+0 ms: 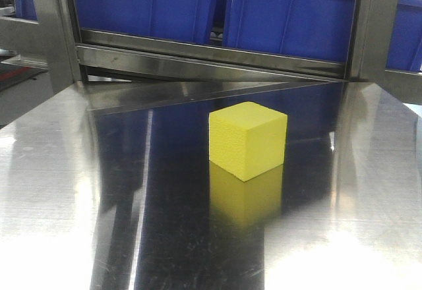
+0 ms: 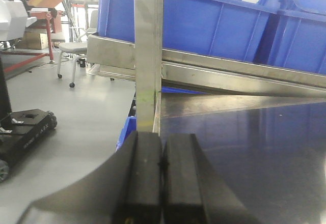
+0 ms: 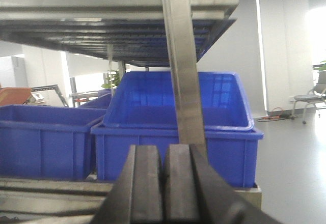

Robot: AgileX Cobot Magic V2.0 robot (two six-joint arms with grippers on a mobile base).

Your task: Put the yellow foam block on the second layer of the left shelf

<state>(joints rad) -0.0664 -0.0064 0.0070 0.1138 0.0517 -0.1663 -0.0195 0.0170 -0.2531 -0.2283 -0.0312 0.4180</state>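
Note:
The yellow foam block (image 1: 248, 138) stands alone on the shiny steel table (image 1: 59, 191), a little right of centre in the front view, with its reflection below it. Neither gripper shows in the front view. My left gripper (image 2: 162, 142) is shut and empty, its black pads pressed together, facing a steel shelf post (image 2: 148, 51) at the table's left edge. My right gripper (image 3: 164, 155) is shut and empty, facing another steel shelf post (image 3: 183, 66). The block is not in either wrist view.
Blue plastic bins (image 1: 290, 6) sit on the steel shelf rail (image 1: 211, 56) behind the table; they also show in the left wrist view (image 2: 204, 23) and right wrist view (image 3: 173, 107). A chair (image 2: 71, 51) and a wheeled base (image 2: 23, 132) stand on the floor to the left.

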